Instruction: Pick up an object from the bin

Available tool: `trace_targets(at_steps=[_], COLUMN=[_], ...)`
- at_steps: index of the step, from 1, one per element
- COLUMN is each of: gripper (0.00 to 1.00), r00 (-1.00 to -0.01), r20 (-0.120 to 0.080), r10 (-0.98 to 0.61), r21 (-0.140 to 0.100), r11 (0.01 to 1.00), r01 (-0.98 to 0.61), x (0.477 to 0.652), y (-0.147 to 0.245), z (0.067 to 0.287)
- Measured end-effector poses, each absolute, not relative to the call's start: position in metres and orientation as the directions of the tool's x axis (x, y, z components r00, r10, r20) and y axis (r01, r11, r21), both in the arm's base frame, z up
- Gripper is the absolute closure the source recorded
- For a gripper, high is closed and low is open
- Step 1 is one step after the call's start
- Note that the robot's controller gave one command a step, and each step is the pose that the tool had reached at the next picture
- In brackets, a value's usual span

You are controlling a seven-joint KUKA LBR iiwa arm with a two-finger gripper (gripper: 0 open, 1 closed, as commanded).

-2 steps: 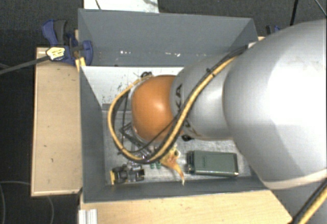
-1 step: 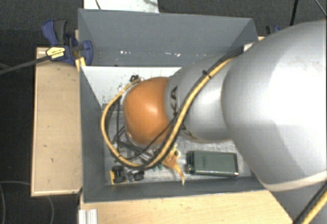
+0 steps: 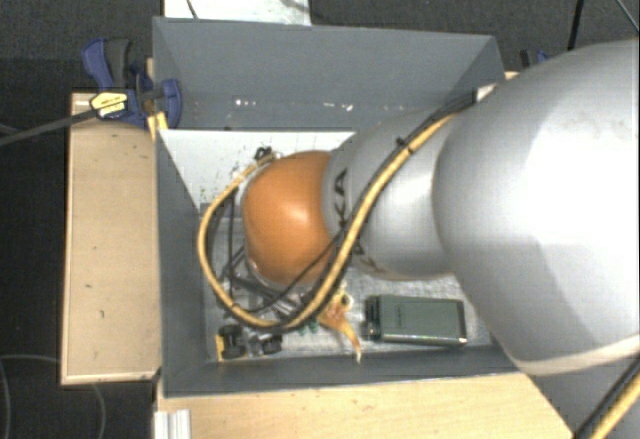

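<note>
One black device, grey screen, beside arm

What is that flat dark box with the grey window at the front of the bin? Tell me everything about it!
It is a small flat gadget, a rectangle with rounded corners, like a phone or calculator. Its frame is dark; most of its top is a pale grey-green panel, like a screen. It lies face up on the floor of the bin, long side along its front wall. The robot arm passes above it. An orange-yellow scrap lies beside it; whether they touch is unclear.
</note>
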State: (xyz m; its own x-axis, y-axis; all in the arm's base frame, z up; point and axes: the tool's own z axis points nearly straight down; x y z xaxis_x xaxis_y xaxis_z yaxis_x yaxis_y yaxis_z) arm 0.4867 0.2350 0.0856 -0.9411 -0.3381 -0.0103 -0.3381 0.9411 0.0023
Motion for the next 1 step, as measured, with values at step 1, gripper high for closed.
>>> trace_targets(at_steps=[1], gripper=[1.0], r00=[-0.948], r20=[-0.005], r10=[-0.318], r21=[0.001], r11=[0.948], r01=[-0.318], x=[0.5002], y=[0.232], z=[0.2349])
